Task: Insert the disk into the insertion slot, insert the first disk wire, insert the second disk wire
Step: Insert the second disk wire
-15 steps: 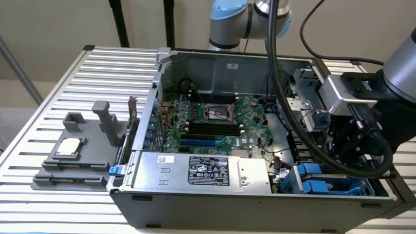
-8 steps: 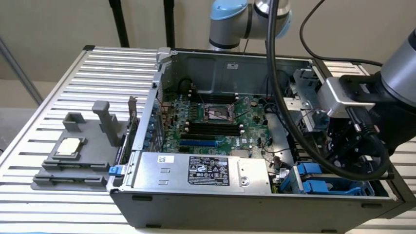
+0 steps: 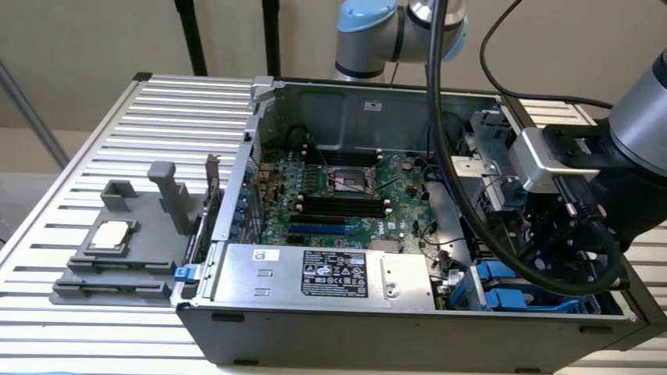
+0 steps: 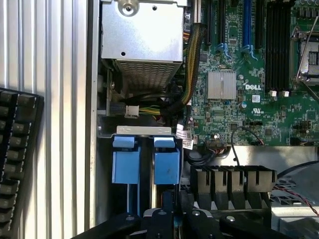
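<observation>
— Where do we stand with the drive?

— We see the gripper (image 3: 558, 234) hanging low over the near corner of the open computer case (image 3: 417, 336), on the exterior view's right, directly above the drive cage (image 3: 521, 293) with its bright blue clips. In the wrist view the black fingers (image 4: 167, 211) reach down at the edge of those blue parts.

— Is it holding the disk?

— We cannot tell. The fingertips sit close together by the blue carrier tabs (image 4: 144, 162), but what they pinch is hidden by the gripper's own body. The disk itself is not something we can pick out; only two blue tabs side by side show under a silver bracket (image 4: 143, 130), so we judge the drive may already be down in the slot, which would explain why the arm sits so squarely over it.

— And the wires?

— A bundle of yellow and black cables (image 4: 192, 64) runs from the power supply (image 3: 323, 273) toward that corner, with a white connector (image 4: 131, 110) lying just beside the bracket. It looks plugged into a dark socket beside it.

— Anything else around?

— A grey fixture holding a processor (image 3: 109, 234) sits on the slatted table, well apart on the exterior view's left, and a black keyboard (image 4: 17, 159) lies beside the case.
</observation>
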You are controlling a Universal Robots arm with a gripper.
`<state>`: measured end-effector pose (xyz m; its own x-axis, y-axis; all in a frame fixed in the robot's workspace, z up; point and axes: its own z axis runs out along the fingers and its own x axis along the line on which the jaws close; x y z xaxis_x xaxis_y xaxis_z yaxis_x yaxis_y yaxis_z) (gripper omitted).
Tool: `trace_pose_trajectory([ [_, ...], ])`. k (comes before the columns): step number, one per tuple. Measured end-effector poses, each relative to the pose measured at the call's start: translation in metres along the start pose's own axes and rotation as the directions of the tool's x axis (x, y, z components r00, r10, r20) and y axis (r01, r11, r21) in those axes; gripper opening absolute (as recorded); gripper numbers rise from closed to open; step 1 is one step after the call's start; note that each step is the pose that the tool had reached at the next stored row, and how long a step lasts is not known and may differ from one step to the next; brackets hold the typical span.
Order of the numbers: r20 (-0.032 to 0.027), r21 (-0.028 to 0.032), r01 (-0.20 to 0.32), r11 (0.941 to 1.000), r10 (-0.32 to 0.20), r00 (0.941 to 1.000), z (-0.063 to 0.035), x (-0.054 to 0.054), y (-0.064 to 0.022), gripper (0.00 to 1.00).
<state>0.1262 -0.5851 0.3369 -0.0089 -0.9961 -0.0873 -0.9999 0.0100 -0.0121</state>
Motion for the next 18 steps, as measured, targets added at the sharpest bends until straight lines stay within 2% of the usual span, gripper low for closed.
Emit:
trace_pose_trajectory([
  [4, 0.0012, -0.0001, 0.000, 1.0000, 0.000, 1.0000, -0.0023, 0.000, 0.0000, 0.18],
  [5, 0.0009, -0.0001, 0.000, 1.0000, 0.000, 1.0000, -0.0054, 0.000, -0.0001, 0.25],
  [8, 0.0005, -0.0001, 0.000, 1.0000, 0.000, 1.0000, -0.0150, -0.001, 0.0005, 0.25],
  [10, 0.0007, 0.0000, 0.000, 1.0000, 0.000, 1.0000, -0.0169, -0.001, 0.0058, 0.25],
  [13, 0.0006, 0.0010, 0.000, 1.0000, 0.000, 1.0000, -0.0178, -0.001, 0.0184, 0.25],
  [18, 0.0004, 0.0023, 0.001, 1.0000, -0.001, 1.0000, -0.0179, -0.001, 0.0194, 0.25],
])
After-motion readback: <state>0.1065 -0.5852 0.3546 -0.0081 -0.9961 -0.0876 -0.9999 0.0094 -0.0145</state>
